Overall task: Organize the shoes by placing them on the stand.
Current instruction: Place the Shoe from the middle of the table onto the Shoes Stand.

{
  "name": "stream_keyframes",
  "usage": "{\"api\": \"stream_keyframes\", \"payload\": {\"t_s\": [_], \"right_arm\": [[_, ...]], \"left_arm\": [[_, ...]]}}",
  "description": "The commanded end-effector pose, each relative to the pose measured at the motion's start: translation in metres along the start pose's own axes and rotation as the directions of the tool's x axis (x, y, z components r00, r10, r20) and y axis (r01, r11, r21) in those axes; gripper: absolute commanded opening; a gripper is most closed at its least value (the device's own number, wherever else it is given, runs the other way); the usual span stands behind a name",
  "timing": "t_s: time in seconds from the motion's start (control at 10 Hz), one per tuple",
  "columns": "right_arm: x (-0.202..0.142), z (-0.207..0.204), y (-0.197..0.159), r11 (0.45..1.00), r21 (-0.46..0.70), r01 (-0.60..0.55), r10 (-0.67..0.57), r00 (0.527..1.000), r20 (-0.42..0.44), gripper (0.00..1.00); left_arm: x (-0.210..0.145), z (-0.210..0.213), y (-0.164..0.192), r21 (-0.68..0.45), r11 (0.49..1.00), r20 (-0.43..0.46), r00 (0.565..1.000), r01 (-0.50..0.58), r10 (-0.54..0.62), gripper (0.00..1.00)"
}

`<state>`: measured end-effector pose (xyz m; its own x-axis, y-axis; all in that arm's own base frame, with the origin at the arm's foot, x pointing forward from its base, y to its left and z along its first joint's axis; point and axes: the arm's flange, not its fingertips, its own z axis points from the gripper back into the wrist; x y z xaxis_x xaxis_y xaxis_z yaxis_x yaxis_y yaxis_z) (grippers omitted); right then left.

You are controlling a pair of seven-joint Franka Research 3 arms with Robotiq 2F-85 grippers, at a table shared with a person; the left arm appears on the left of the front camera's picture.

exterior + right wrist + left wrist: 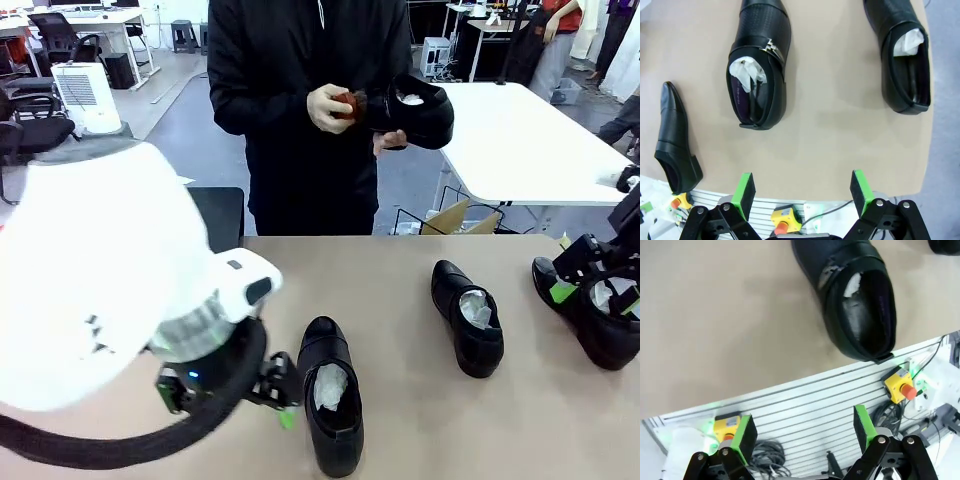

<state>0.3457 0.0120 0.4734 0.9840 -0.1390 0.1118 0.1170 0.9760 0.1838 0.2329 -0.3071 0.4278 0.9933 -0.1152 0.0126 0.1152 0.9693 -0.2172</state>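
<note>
Tan tabletop, three black shoes, fourth shoe in person's hand beyond far edge, left gripper and right gripper agape, empty, white table behind.

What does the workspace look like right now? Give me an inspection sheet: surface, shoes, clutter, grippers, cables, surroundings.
Surface: tan table, bare between the shoes.
Job's things: black paper-stuffed dress shoes; near left shoe, middle shoe and right shoe on the table; fourth shoe held by the person.
Clutter: red-brown brush in the person's hand, at the fourth shoe.
Grippers: left gripper open, empty, above the table's near edge; right gripper open, empty, by the right shoe.
Cables: black coils on the aluminium rail, near a yellow emergency-stop box.
Surroundings: white table, cardboard box, office chairs behind the person.
</note>
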Motion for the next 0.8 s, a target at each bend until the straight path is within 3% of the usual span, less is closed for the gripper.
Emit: {"api": "stream_keyframes", "payload": {"t_s": [0.0, 0.7], "right_arm": [[0.0, 0.001, -0.001, 1.0, -0.003, -0.003, 0.003, 1.0, 0.005, 1.0], [0.0, 0.001, -0.001, 1.0, -0.003, -0.003, 0.003, 1.0, 0.005, 1.0]], "left_arm": [[0.014, -0.009, -0.02, 0.043, 0.998, 0.002, 0.999, -0.04, 0.04, 1.0], [0.049, -0.049, -0.04, 0.051, 0.986, 0.083, 0.985, -0.156, 0.151, 1.0]]}}
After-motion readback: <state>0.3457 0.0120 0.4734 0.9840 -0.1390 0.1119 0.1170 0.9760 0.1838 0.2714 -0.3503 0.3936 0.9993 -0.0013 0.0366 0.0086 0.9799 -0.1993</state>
